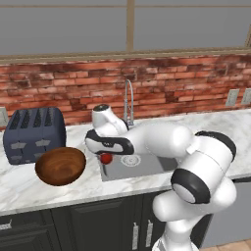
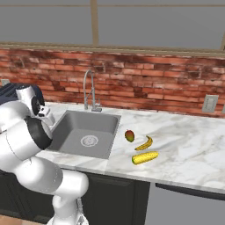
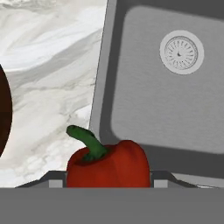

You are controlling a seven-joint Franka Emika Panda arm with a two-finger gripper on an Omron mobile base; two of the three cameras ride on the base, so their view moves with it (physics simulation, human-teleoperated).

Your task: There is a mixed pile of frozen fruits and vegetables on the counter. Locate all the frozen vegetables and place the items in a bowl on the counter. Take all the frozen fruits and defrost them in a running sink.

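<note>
Holding a red bell pepper (image 3: 108,164) with a green stem between its two fingers, the tool (image 1: 105,156) hangs over the left rim of the sink (image 1: 147,166), and the move now in hand, as I judge it, is to carry this vegetable to the bowl (image 1: 61,165). The bowl lies to the left of the tool, just across a narrow strip of marble surface (image 1: 93,184), and a short sideways shift should bring the pepper over its dark brown hollow; in the hand view the bowl's edge (image 3: 3,113) shows at the far left. Nothing stands between pepper and bowl. The toaster (image 1: 33,133) sits just behind the bowl, touching or nearly touching its far rim, so the approach should stay on the near side. The faucet (image 1: 129,103) rises behind the arm, clear of the path. Well apart on the right of the sink lie the round orange-red fruit (image 2: 129,136), the banana (image 2: 144,143) and the corn cob (image 2: 145,157), close together in a loose group, the cob nearest the front edge with its long axis running left to right.
</note>
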